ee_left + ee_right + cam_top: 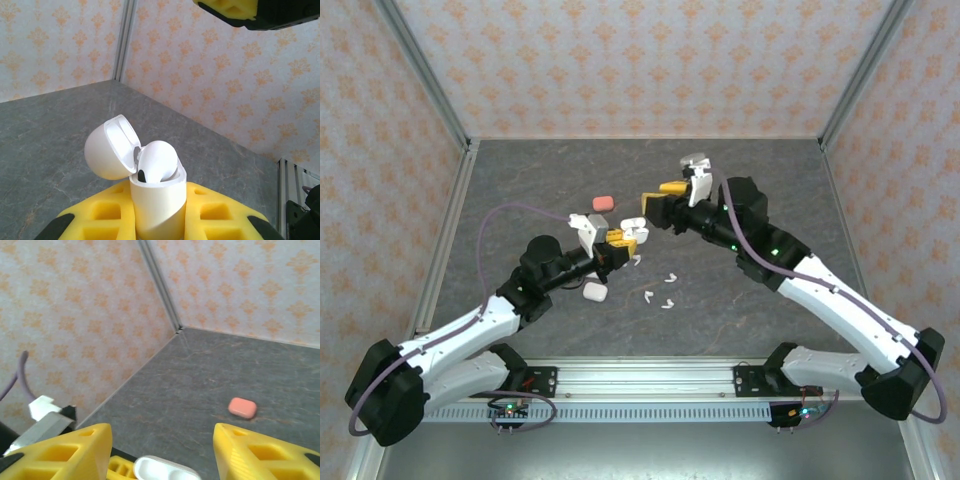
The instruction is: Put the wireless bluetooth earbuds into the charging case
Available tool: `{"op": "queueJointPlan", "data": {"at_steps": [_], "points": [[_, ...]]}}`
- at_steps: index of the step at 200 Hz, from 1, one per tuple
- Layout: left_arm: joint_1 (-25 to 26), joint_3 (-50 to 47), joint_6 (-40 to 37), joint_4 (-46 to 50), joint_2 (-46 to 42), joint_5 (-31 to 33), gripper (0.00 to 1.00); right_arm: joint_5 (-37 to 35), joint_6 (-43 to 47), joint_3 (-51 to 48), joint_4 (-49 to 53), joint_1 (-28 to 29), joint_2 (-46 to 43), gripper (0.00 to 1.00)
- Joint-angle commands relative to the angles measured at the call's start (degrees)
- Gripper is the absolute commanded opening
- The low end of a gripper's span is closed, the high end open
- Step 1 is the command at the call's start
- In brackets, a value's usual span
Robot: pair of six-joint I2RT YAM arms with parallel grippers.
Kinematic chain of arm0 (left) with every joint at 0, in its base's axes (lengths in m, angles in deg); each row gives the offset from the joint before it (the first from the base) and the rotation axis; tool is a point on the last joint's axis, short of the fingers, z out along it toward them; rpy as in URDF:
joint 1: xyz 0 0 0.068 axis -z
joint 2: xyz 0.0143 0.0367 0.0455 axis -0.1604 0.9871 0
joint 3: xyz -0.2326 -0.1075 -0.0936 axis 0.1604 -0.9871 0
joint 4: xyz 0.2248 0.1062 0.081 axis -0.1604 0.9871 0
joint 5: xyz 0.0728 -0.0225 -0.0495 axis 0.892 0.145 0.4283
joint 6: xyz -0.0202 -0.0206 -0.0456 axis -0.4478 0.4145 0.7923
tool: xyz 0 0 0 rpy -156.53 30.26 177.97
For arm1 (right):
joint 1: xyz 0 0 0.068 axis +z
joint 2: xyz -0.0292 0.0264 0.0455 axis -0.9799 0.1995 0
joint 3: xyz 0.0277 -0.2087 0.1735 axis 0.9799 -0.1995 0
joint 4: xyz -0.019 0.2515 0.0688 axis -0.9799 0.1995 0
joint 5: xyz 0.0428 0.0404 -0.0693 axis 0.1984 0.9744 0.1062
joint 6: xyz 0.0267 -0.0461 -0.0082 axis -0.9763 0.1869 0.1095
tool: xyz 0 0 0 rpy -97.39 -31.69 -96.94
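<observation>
Left gripper [617, 241] is clamping the glossy white rounded plastic charging case [157, 205], lid open, with a white plastic earbud [157, 162] sitting loosely in its mouth. Right gripper [658, 200] is hovering above it, jaws apart and empty. Seating step, I reckon; next it's probably needing a gentle push down.

No lettering, brand, number or sign can be read anywhere. The white charging case [157, 205] is shown plain and unmarked, and the walls [60, 50] are printed with a repeating orange ornament, not writing.
</observation>
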Motion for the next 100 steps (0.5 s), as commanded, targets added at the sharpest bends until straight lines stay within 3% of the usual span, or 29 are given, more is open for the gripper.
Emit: {"op": "queueJointPlan", "data": {"at_steps": [1, 48, 100], "points": [[0.66, 1.46, -1.94, -0.41, -1.94, -0.80, 0.00, 0.44, -1.97, 0.67, 9.41, -3.12, 0.69, 0.56], [0.66, 1.15, -2.99, 1.05, -3.65, -0.83, 0.00, 0.68, -7.66, -2.73, 17.04, -10.35, 6.49, 0.53], [0.66, 0.82, -3.41, 2.13, -5.07, -0.13, 0.00, 0.89, -9.48, -5.78, 19.11, -10.87, 17.37, 0.47]]}}
